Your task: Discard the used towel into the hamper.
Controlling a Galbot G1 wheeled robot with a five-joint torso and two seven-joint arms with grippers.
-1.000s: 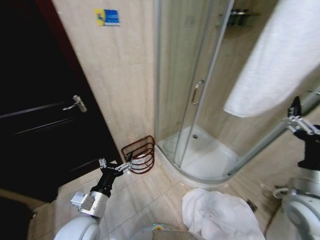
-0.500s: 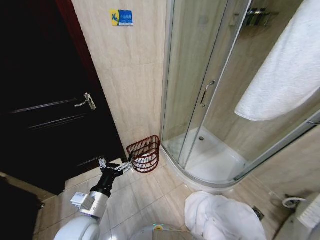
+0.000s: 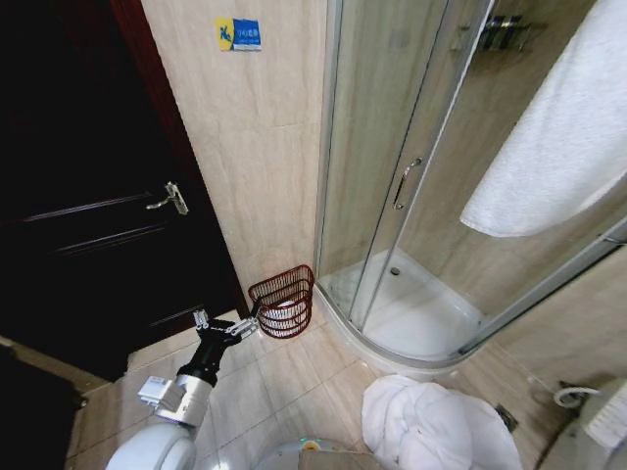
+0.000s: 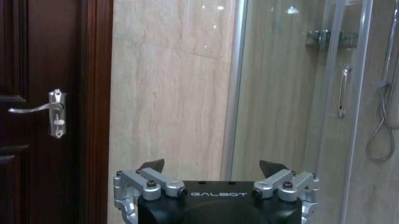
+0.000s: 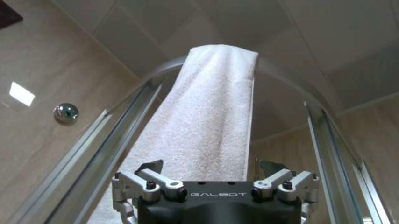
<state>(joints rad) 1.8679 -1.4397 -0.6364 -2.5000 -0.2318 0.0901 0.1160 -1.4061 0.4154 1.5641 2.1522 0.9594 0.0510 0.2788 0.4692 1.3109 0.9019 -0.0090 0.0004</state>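
Observation:
The hamper [image 3: 284, 302], a dark reddish wire basket, stands on the floor against the tiled wall beside the shower. My left gripper [image 3: 227, 323] hovers at about door-handle height, open and holding nothing; the left wrist view shows its fingers [image 4: 153, 164] well apart. A white towel [image 3: 558, 137] hangs over the shower's top rail. In the right wrist view that towel [image 5: 212, 107] is right beyond my right gripper [image 5: 212, 166], which is open and not touching it. A crumpled white towel heap [image 3: 431, 423] lies on the floor near my base.
A dark wooden door [image 3: 88, 215] with a lever handle fills the left. The curved glass shower enclosure [image 3: 404, 183] and its white tray [image 3: 431, 313] take up the right. Tiled floor lies open between the hamper and the towel heap.
The head camera has turned, so the whole scene sits further right than one second ago. The right arm, then at the right edge, has left the head view. The left arm holds still.

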